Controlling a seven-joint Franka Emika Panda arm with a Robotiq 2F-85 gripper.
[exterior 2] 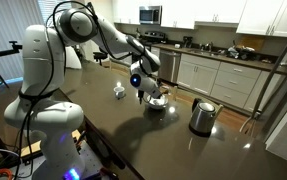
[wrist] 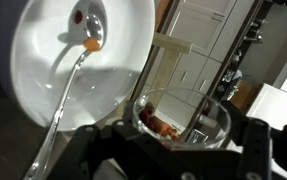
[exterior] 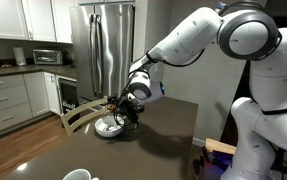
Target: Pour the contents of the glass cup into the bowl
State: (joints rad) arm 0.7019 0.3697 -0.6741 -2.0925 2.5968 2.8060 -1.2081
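Jaws: pinching the glass cup (wrist: 188, 118), with one dark finger (wrist: 93, 155) pressed on each side of it.
Glass cup: between the jaws and lifted off the surface (exterior 2: 133, 135). Clear, with its oval rim open to the wrist view. Possibly tipped toward the bowl, though the angle is hard to judge at this size.
Contents: small reddish-brown bits (wrist: 161, 126) low inside the glass, just ahead of the jaws.
Bowl (wrist: 33, 70): white, round and shallow. Just beside the jaws, up and to the left in the wrist view. Directly below the jaws in both exterior views, resting on the surface.
Spoon (wrist: 71, 85): lying in the bowl, its scoop far from the jaws with a small orange bit beside it. Handle running back past the rim toward the jaws.
Arm (exterior: 188, 35): white, reaching down over the dark surface to the bowl.
Mug (exterior 2: 119, 91): white, on the surface, near the jaws but apart from them.
Jug (exterior 2: 202, 117): silver and metallic, on the opposite side of the jaws from the mug, well apart.
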